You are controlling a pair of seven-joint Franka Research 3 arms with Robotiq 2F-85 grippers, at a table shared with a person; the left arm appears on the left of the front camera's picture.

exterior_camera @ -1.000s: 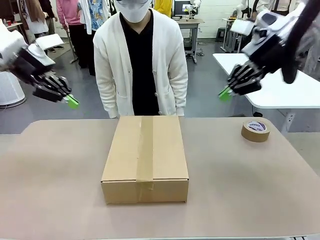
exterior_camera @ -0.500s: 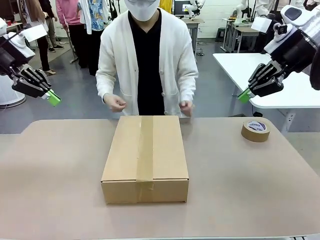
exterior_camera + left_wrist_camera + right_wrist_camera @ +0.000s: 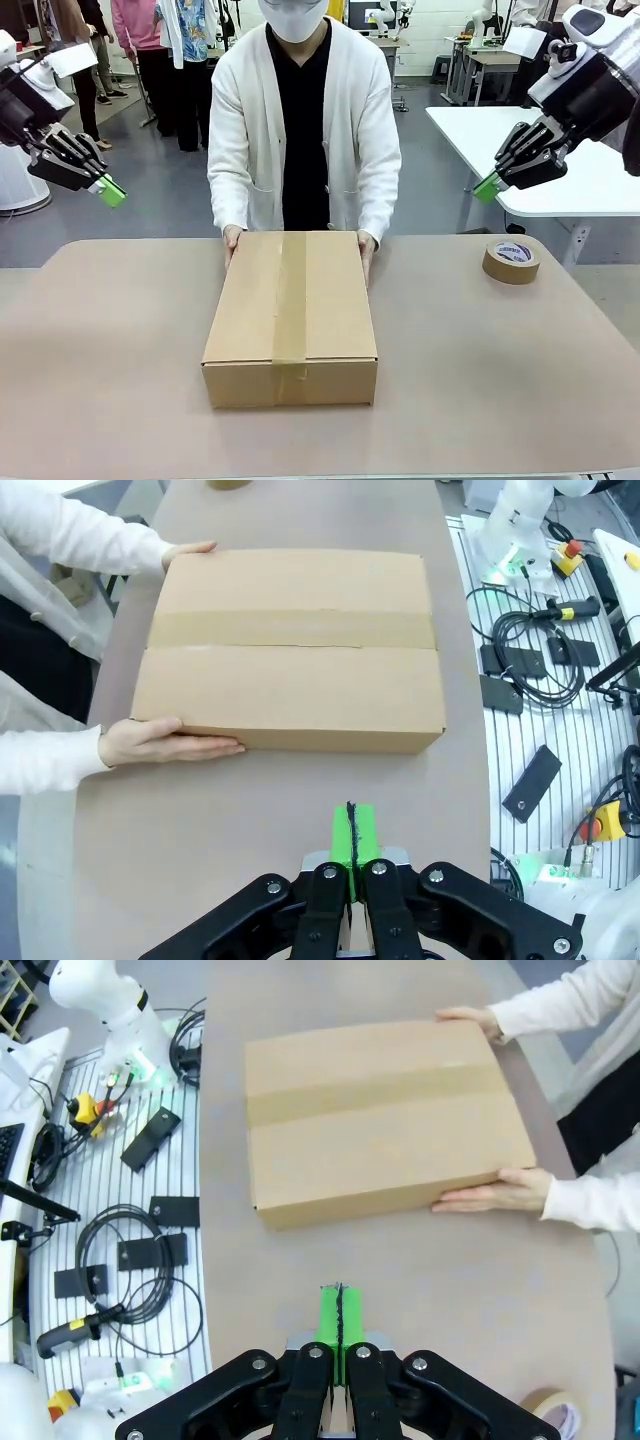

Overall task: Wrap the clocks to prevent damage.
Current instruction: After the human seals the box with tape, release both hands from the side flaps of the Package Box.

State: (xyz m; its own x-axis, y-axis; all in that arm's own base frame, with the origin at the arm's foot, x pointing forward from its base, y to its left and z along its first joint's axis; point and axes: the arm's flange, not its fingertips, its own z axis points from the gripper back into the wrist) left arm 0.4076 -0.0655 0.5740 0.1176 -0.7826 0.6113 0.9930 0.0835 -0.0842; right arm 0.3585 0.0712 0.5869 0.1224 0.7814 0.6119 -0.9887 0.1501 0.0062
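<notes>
A taped-shut cardboard box [image 3: 291, 315] lies in the middle of the table; the clocks are hidden. The person's two hands [image 3: 232, 238] rest on the box's far corners, seen also on the box [image 3: 292, 645] in the left wrist view and on the box [image 3: 385, 1115] in the right wrist view. My left gripper [image 3: 110, 191] hangs shut high at the left, above and clear of the table, green pads [image 3: 353, 835] pressed together. High at the right my right gripper [image 3: 487, 186] is likewise shut and empty, its pads [image 3: 340, 1319] touching.
A roll of brown packing tape [image 3: 511, 261] lies on the table [image 3: 120, 340] at the far right. Cables and black devices [image 3: 130, 1250] lie on the slatted bench at the robot's side. A white table [image 3: 560, 180] stands behind the right arm.
The person stepped up and laid both hands on the box's far corners. Both arms drew outward and up a second ago, then barely moved.
</notes>
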